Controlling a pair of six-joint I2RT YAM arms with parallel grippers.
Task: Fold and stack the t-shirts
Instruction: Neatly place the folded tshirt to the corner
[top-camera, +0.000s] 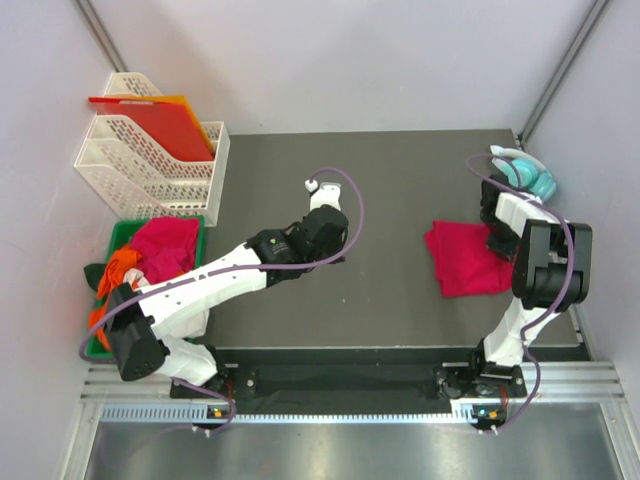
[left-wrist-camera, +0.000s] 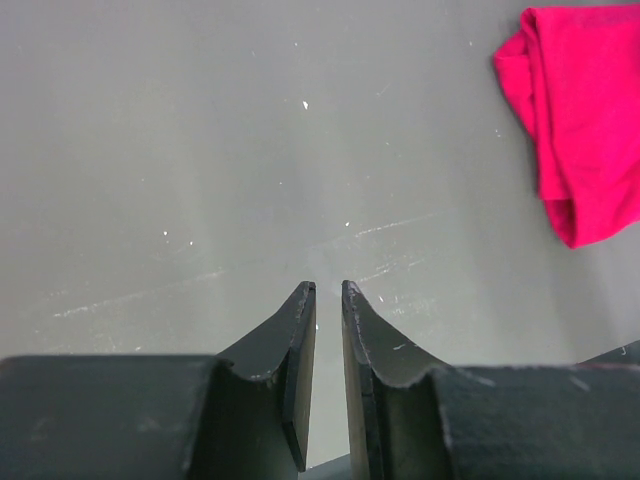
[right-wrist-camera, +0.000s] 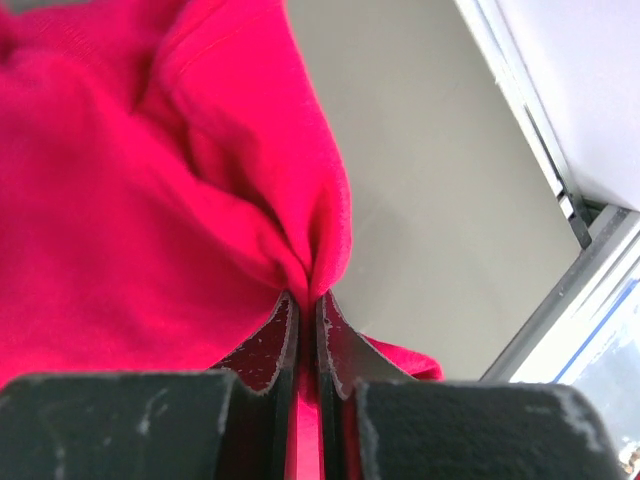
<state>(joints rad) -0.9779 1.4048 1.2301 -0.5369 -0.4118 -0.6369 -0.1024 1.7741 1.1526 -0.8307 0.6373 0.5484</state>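
A crimson-red t-shirt (top-camera: 462, 260) lies folded into a rough square on the right side of the dark table; it also shows in the left wrist view (left-wrist-camera: 585, 110). My right gripper (top-camera: 497, 240) is shut on a pinched fold at the shirt's right edge (right-wrist-camera: 130, 200), with cloth squeezed between its jaws (right-wrist-camera: 306, 297). My left gripper (top-camera: 325, 232) hovers over bare table near the middle; its jaws (left-wrist-camera: 326, 287) stand almost closed with nothing between them. A pinkish-red t-shirt (top-camera: 165, 245) and an orange one (top-camera: 118, 272) lie heaped in a green bin (top-camera: 200, 222) at the left.
White mesh trays (top-camera: 150, 165) at the back left hold a stiff red-orange plastic sheet (top-camera: 170, 125). Teal headphones (top-camera: 527, 173) sit at the table's back right corner. The table's right edge and a metal rail (right-wrist-camera: 560, 330) lie close to my right gripper.
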